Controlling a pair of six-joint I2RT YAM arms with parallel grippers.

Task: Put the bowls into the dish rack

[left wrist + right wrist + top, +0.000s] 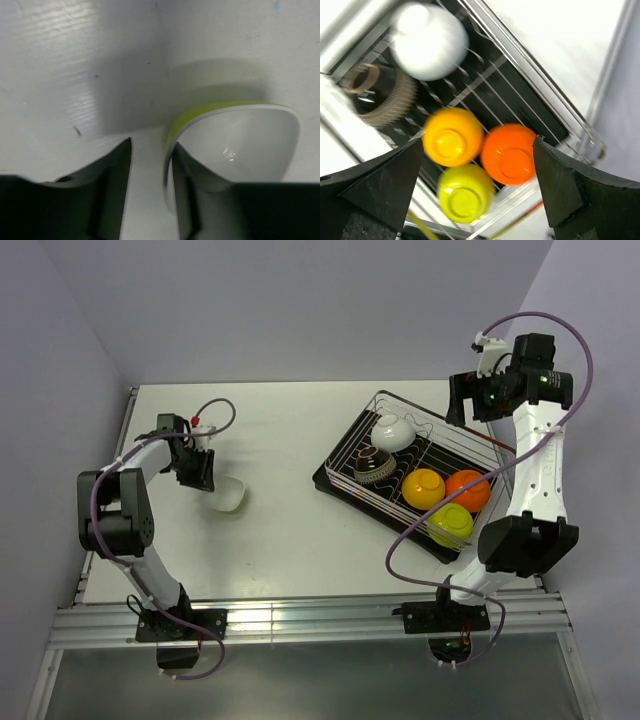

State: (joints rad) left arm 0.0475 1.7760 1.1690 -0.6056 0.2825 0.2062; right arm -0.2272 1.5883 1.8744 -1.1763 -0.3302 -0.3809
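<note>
Step in hand, as I read it: left end effector [200,472] picking the loose bowl [228,493] off the surface [280,430]; bowl sits left of centre, well apart from the dish rack [440,450] on the right; wrist view shows it white inside, lime-green outside; left end effector is closing and straddles the near rim: inner finger [187,195] against the inside wall, outer finger [105,190] outside with a gap to the rim; to do it well: seat the rim deep between the pads before closing, since a glossy thin wall will likely pivot if pinched at the tips; lift clear, then traverse; rack holds white bowl [392,432], dark ribbed bowl [375,468], yellow-orange bowl [423,488], orange bowl [467,490], lime bowl [451,524]; bare wires along its far-right side look like the free slot; right end effector [470,400] is spread wide, empty, hovering above the rack; probably best kept out of the drop path.
</note>
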